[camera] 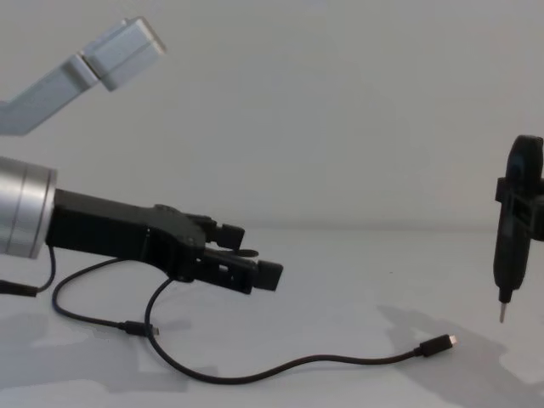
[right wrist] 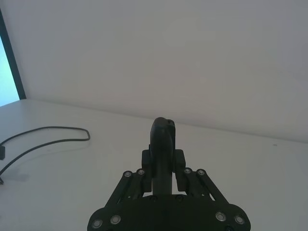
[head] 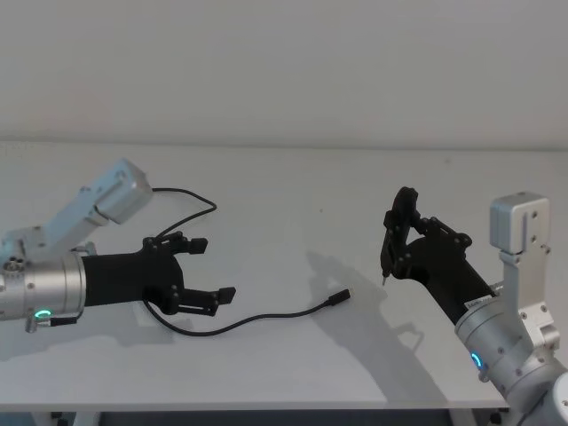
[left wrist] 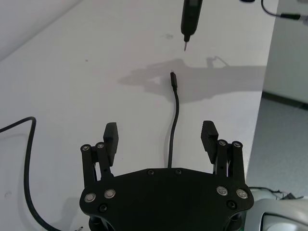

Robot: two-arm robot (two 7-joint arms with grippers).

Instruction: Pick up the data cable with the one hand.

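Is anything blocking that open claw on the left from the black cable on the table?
Nothing visible does. The left claw hangs open above the data cable, which runs beneath it on the table. The right claw, shut on a pin-tipped tool, is well off to the side.

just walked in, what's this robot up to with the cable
The left tool is open and hovers just over the data cable, which lies loose on the white table and is not yet gripped. The right tool, shut and slim with a pin-like tip, hangs above the table on the right, away from the cable.
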